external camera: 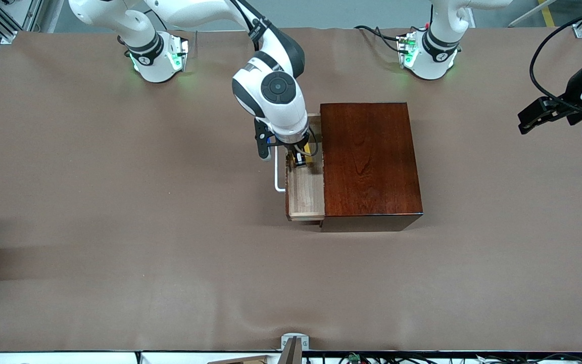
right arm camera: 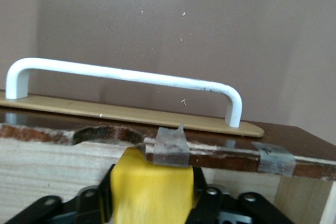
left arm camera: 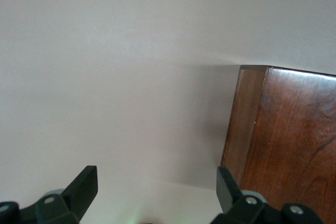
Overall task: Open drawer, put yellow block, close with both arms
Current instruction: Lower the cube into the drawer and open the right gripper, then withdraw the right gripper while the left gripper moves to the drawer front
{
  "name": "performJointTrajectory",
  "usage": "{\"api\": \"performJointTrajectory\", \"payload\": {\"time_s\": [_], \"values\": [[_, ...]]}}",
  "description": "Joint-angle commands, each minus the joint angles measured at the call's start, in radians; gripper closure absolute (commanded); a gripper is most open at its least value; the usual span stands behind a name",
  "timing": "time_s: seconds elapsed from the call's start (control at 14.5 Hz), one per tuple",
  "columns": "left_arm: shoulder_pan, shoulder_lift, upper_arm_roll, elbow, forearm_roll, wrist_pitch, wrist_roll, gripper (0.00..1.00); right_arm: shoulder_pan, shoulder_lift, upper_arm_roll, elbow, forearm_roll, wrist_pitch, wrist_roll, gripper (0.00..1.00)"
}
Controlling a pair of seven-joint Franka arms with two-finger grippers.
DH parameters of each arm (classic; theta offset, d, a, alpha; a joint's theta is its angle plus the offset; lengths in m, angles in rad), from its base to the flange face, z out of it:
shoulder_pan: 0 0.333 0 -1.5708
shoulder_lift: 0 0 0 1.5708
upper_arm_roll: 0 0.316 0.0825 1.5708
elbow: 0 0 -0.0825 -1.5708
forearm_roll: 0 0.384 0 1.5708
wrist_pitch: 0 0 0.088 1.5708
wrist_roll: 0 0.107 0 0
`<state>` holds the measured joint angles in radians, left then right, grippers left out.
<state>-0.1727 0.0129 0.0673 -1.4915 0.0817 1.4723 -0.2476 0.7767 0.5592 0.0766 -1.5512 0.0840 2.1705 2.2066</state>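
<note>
Right tool (right arm camera: pixel 152 203) releasing yellow block (right arm camera: pixel 151 190) inside drawer (external camera: pixel 305 194); left tool (left arm camera: pixel 157 192) open.

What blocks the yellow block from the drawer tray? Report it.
Nothing visible does. The right gripper is opening to release the yellow block and already down inside the open drawer, just inside the front that carries the white handle. The left gripper waits open beside the box.

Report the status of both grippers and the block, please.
Right gripper opening to release yellow block, inside open drawer. Left gripper open, waiting beside box. Nothing obstructs.
</note>
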Motion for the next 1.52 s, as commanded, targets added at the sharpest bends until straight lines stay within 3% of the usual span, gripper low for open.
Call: {"api": "performJointTrajectory", "payload": {"time_s": [0.0, 0.41, 0.76, 1.31, 1.45], "values": [[-0.001, -0.027, -0.006, -0.029, -0.017, 0.0, 0.031, 0.0, -0.002, 0.005, -0.012, 0.068, -0.02, -0.029, 0.021, 0.0], [-0.005, -0.021, -0.046, -0.027, -0.017, 0.0, 0.01, 0.0, -0.063, -0.004, -0.015, 0.181, -0.015, -0.165, -0.007, 0.0], [-0.01, -0.005, -0.089, -0.024, -0.019, 0.0, -0.018, 0.0, -0.169, -0.056, -0.012, 0.212, -0.003, -0.273, -0.186, 0.0], [-0.05, 0.076, -0.217, -0.004, -0.062, 0.022, -0.246, 0.0, -0.307, -0.12, -0.012, 0.214, 0.002, -0.391, -0.451, 0.0], [-0.092, 0.139, -0.242, 0.054, -0.06, 0.032, -0.379, 0.0, -0.361, -0.149, -0.006, 0.214, 0.006, -0.446, -0.539, 0.0]]}}
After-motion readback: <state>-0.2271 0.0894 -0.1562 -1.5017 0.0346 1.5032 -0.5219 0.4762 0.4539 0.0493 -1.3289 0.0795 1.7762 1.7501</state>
